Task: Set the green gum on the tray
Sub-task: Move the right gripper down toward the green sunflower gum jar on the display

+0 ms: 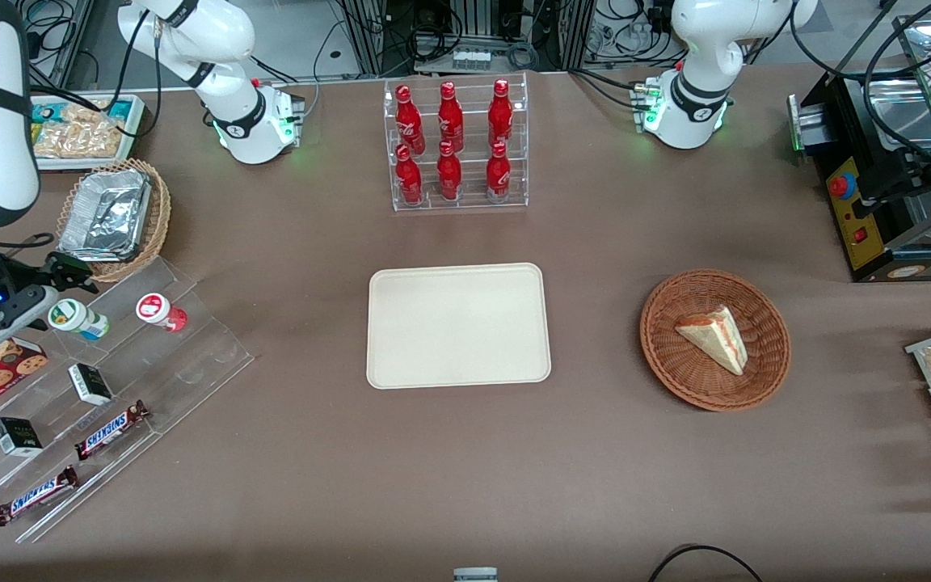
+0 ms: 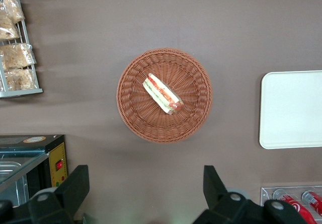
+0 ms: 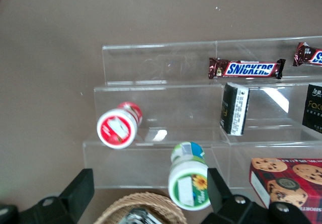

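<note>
End effector (image 3: 146,194) fingertips visible within the frame; cookie box (image 3: 294,181) partly cropped.

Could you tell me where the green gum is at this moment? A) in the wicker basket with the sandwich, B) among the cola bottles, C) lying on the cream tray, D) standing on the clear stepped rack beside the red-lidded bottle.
D: the green gum stands on the clear stepped rack beside the red-lidded bottle, with the gripper open well above it; the tray holds nothing.
</note>
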Robot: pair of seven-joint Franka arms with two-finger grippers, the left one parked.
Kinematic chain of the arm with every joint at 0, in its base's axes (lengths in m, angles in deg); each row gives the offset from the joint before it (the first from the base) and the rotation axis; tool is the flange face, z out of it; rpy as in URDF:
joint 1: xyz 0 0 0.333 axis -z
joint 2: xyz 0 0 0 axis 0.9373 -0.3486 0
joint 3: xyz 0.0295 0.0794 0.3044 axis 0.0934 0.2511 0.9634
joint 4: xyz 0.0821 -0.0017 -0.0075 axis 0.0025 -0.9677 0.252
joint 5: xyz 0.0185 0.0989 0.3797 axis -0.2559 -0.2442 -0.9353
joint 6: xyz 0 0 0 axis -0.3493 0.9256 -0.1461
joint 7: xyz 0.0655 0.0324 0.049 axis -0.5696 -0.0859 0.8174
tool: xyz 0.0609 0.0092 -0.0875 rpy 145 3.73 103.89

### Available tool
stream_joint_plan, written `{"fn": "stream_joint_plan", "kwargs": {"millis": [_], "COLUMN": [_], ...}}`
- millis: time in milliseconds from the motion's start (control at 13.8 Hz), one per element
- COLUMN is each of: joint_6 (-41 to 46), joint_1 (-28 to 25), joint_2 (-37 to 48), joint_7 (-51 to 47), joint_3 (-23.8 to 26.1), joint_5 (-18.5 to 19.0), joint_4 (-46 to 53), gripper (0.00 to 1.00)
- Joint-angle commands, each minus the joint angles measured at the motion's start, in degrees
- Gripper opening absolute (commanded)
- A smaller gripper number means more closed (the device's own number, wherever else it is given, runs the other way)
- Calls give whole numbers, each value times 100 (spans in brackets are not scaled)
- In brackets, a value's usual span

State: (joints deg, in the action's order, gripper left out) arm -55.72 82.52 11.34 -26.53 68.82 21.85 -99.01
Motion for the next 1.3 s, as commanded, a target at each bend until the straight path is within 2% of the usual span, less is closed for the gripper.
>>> {"fn": "stream_joint_plan", "kwargs": {"millis": [0, 796, 1230], "joint_6": [-270, -1473, -1773], "joint_1": [289, 606, 641], "joint_2": [130, 227, 174], "joint_7": [651, 986, 987], "joint_3": [35, 35, 35], "joint_5": [-20, -20, -12], "joint_4": [-279, -1228, -1431], "gripper": [100, 100, 98]}}
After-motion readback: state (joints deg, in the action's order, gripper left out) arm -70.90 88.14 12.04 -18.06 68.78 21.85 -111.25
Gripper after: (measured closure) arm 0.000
